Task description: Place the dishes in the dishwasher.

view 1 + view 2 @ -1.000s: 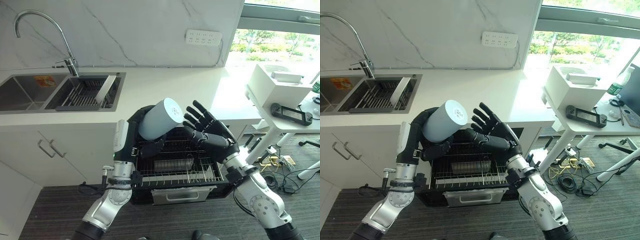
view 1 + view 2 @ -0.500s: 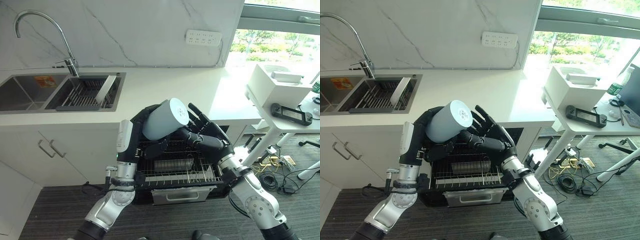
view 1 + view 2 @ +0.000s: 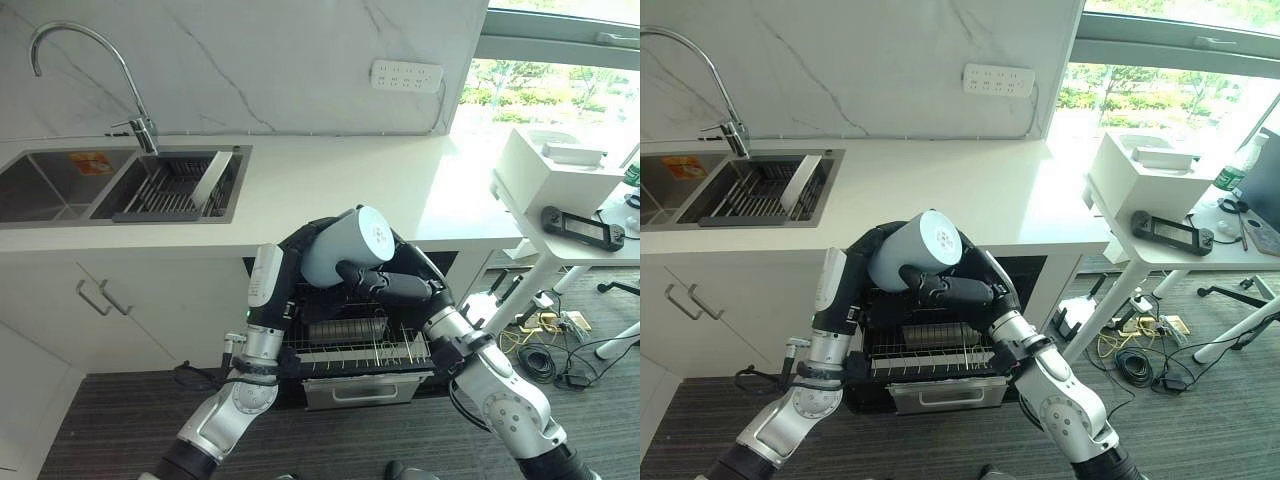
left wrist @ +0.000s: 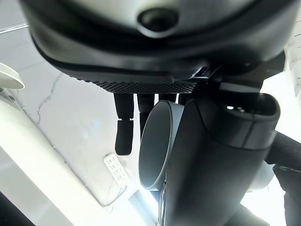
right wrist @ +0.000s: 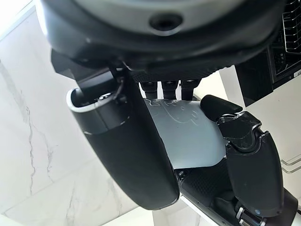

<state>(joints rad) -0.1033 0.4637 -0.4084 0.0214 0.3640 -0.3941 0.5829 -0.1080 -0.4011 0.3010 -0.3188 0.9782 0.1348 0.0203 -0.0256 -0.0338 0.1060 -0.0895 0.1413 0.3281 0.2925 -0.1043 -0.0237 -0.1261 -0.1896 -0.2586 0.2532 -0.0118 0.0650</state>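
Observation:
A pale grey cup (image 3: 345, 243) is held on its side above the open dishwasher's pulled-out wire rack (image 3: 352, 348). My left hand (image 3: 298, 262) is curled round the cup from the left and behind. From the right, my right hand (image 3: 397, 287) reaches round it too, thumb across the cup's lower front and fingers over its far side. In the left wrist view the cup's open rim (image 4: 151, 141) shows between the fingers (image 4: 123, 129) and the thumb. The right wrist view shows the cup's wall (image 5: 188, 129) between my right hand's fingertips (image 5: 162, 88) and its thumb.
The rack holds rows of upright tines, and its grey drawer front (image 3: 360, 388) faces me. A sink (image 3: 60, 185) with a dish rack (image 3: 175, 188) and a tap (image 3: 140, 128) is set in the white counter (image 3: 330, 180). A white desk (image 3: 575, 235) stands to the right.
My right hand, still open, has moved in round the cup. My left hand and the cup have shifted a little to the right above the rack.

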